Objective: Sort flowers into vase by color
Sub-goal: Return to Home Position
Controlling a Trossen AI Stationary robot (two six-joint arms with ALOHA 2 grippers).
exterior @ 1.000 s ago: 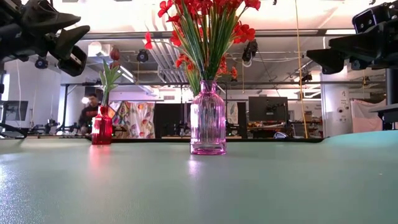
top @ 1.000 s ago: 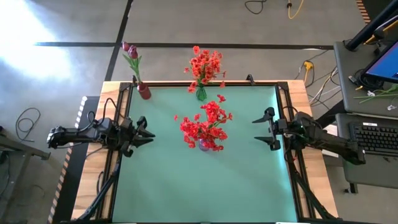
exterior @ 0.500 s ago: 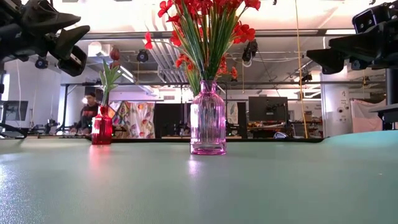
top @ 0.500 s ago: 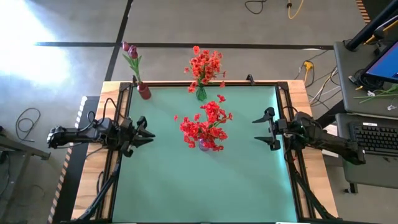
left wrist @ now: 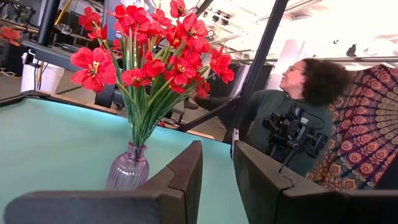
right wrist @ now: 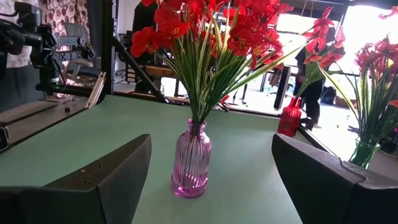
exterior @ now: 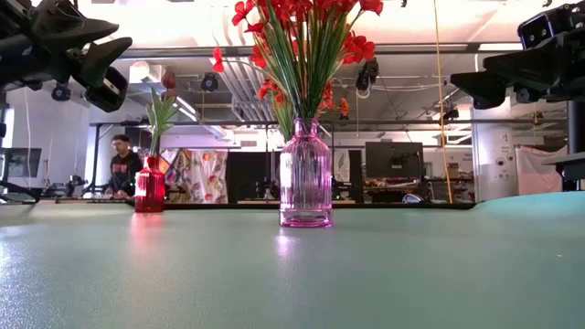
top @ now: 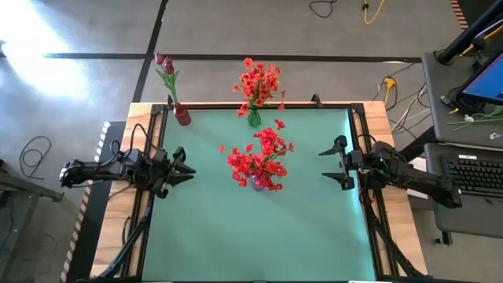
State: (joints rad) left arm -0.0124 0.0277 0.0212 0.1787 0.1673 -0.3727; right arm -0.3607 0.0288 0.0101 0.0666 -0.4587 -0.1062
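A pink ribbed glass vase stands at the table's middle and holds a bunch of bright red flowers; it also shows in the low view as the pink vase. A green vase with orange-red flowers stands at the far edge. A red vase with dark magenta buds is at the far left corner. My left gripper hovers left of the pink vase, open with a narrow gap. My right gripper hovers right of it, wide open. Both are empty.
Green mat covers the table, with bare room on its near half. A person stands beyond the table's right side, another person far behind. A desk with keyboard sits off to the right.
Both arms and all three vases have kept still. Only the person far behind the table has shifted a little.
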